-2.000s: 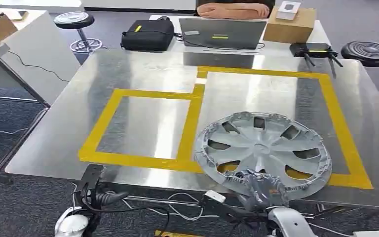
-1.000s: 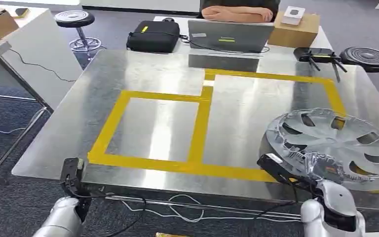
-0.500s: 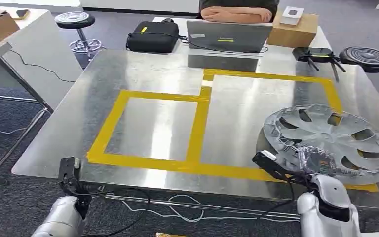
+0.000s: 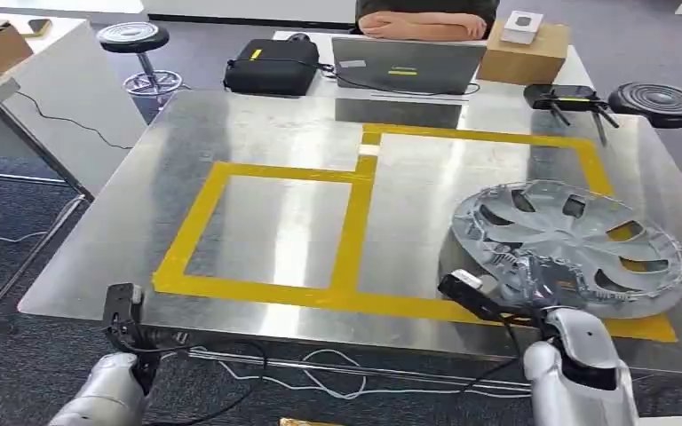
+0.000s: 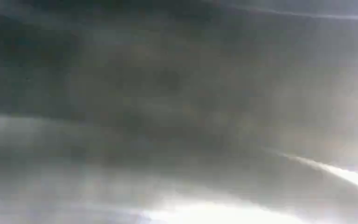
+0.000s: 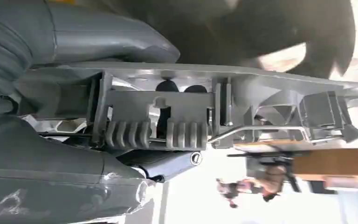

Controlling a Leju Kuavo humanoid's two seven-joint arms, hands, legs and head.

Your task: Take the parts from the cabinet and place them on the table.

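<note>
Grey spoked plastic wheel cover [image 4: 568, 244]: likely light, flexible | gripped at rim by right hand [image 4: 537, 277] | left hand empty.

You have: 1 hubcap [image 4: 568, 244] | 1 laptop [image 4: 407, 64] | 2 stools [image 4: 133, 37] | 1 black bag [image 4: 271, 64] | 2 cardboard boxes [image 4: 524, 51]

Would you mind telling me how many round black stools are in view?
2. One stool stands at the far left beyond the table; the other stool is at the far right edge.
</note>
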